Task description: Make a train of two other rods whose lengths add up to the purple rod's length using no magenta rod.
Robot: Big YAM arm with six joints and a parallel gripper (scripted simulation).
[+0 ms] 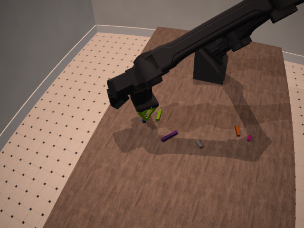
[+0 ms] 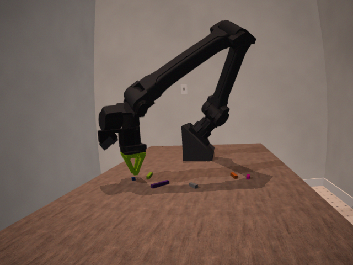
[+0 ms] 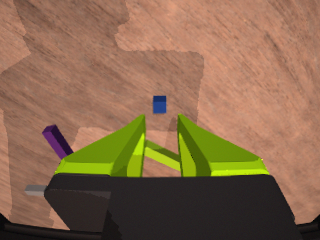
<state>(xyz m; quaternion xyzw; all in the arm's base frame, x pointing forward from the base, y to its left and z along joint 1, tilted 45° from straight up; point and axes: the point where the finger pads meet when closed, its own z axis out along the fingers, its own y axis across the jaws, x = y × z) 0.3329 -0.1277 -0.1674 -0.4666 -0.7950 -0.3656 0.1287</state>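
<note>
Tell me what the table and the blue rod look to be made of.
Table: looks like dark brown wood, matt, going by its streaky grain. Blue rod: flat even colour, no grain or shine; possibly painted wood or plastic, which the views cannot settle.

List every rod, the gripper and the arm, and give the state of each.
gripper: above the table, fingers partly apart, nothing between them
blue rod: flat on the table, just beyond the fingertips, free
lime rod: flat, apart from the blue rod
purple rod: flat, alone
grey rod: flat, alone
orange rod: flat, alone
magenta rod: flat, near the orange rod, apart
arm: reaching over the blue rod
</note>
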